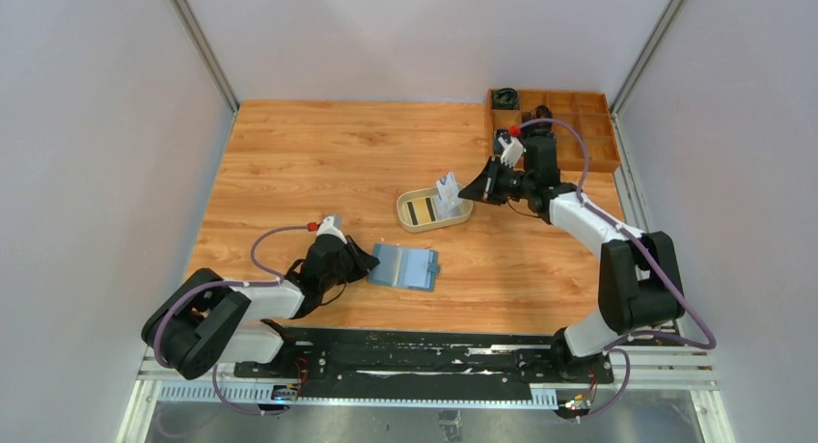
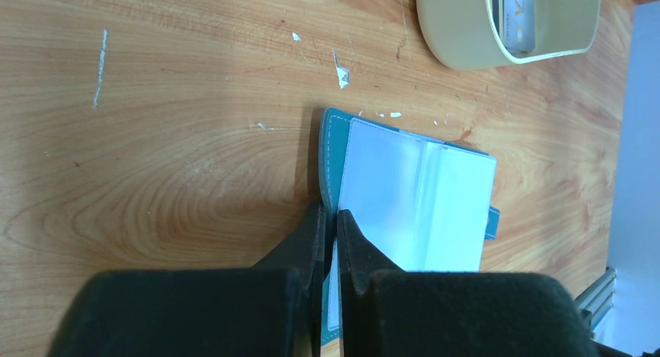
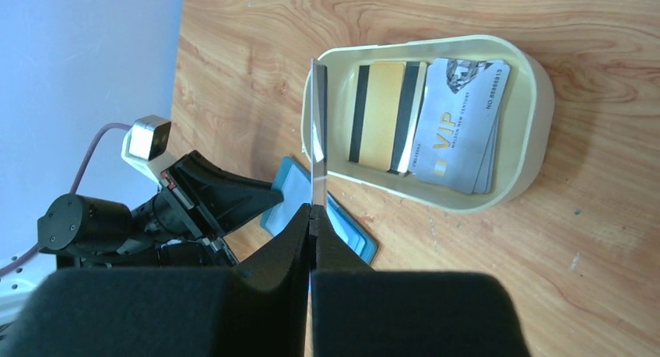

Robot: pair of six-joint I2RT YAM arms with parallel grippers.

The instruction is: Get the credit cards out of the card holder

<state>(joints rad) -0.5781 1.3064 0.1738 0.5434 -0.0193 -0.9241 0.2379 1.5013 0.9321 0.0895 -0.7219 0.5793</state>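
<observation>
Over tray – right pincer pinches credit card (edge-on); left pincer clamps card holder edge.

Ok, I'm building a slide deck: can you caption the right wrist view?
Right gripper holds a credit card edge-on over the beige tray, where other cards already lie.

Pale grey walls, wood-grain tabletop, aluminium corner posts, even light

Teal card holder lies open flat; credit cards overlap in the beige tray, one upright above it.
</observation>
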